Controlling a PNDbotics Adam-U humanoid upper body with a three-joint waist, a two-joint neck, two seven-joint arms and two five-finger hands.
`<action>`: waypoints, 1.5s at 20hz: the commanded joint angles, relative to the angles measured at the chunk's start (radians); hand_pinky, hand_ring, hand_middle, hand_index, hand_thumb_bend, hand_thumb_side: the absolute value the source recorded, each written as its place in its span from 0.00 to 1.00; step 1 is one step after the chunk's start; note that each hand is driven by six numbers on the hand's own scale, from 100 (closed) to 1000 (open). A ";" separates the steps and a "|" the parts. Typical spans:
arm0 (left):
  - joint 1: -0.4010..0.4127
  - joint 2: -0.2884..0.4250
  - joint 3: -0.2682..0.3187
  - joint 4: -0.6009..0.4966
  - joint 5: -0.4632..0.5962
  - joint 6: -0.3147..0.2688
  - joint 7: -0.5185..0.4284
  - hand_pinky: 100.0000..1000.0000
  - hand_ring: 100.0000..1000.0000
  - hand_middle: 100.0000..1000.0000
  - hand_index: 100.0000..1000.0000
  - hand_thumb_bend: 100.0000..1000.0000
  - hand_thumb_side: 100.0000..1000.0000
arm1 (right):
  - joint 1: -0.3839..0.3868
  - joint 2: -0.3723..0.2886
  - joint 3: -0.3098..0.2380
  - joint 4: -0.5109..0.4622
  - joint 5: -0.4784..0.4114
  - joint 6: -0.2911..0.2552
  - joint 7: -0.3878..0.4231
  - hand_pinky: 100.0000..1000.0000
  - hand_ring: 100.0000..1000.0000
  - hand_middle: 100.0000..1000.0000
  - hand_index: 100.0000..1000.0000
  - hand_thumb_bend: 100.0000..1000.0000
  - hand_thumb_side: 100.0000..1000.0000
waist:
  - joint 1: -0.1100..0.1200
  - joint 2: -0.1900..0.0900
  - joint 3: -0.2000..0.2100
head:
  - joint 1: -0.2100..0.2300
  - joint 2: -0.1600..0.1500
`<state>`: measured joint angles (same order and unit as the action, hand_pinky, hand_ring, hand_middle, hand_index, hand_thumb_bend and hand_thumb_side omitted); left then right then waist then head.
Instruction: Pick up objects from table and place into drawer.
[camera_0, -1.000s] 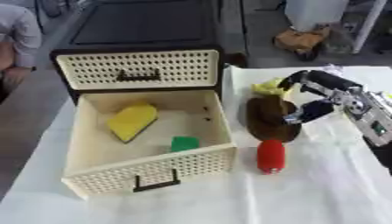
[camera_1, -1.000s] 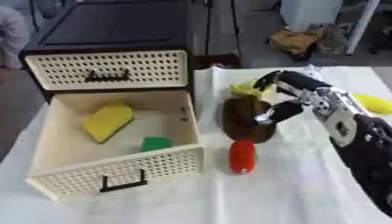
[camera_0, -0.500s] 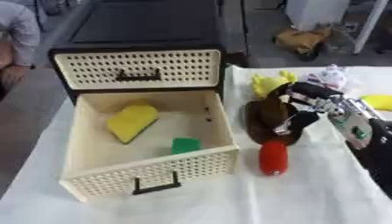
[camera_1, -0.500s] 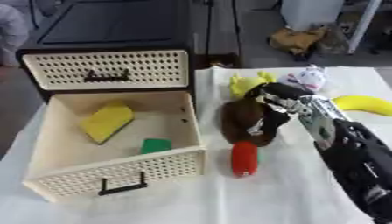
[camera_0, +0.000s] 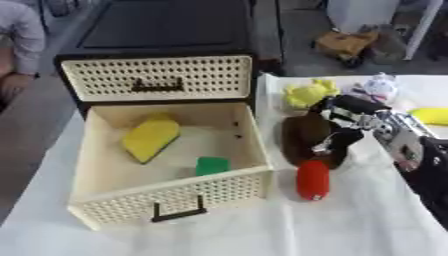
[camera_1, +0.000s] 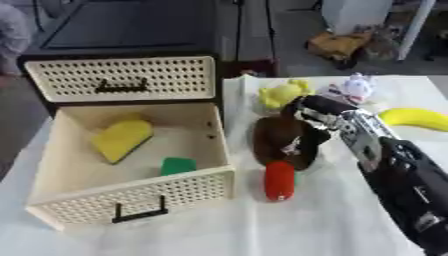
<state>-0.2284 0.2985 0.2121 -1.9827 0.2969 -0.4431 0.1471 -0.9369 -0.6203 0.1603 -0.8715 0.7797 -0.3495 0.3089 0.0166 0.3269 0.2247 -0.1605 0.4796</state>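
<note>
Gripping brown object (camera_0: 304, 137) (robot hand (camera_0: 343, 125))

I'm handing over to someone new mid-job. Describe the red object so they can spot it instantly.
Start at the open cream drawer pulled out toward the camera on the white cloth. Just off its front right corner lies the red object, a short rounded cylinder lying lengthwise. It sits directly in front of the brown lump that the right hand is curled over, and it is the only red thing here.
</note>
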 joint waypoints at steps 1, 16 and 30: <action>-0.009 0.012 0.001 -0.017 -0.007 0.004 -0.002 0.22 0.45 0.44 0.77 0.01 0.98 | -0.021 -0.020 -0.009 -0.021 -0.018 0.008 -0.009 0.60 0.77 0.55 0.71 0.69 0.47 | 0.001 -0.017 -0.001 | -0.002 -0.010; -0.016 0.007 0.001 -0.017 -0.007 0.014 -0.003 0.22 0.45 0.44 0.77 0.01 0.99 | -0.016 -0.027 -0.011 -0.049 -0.081 0.050 -0.017 0.54 0.73 0.52 0.67 0.46 0.38 | -0.001 -0.017 0.000 | -0.010 -0.015; -0.011 0.017 0.002 -0.017 0.003 0.018 0.002 0.23 0.45 0.45 0.77 0.01 0.99 | -0.029 -0.058 -0.016 -0.171 -0.229 0.116 0.032 0.52 0.73 0.49 0.65 0.44 0.48 | -0.001 -0.036 -0.010 | -0.007 -0.007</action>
<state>-0.2365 0.2905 0.2120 -1.9827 0.2959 -0.4257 0.1471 -0.9418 -0.6400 0.1538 -1.0105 0.5705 -0.2427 0.3389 0.0159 0.3131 0.2150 -0.1687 0.4799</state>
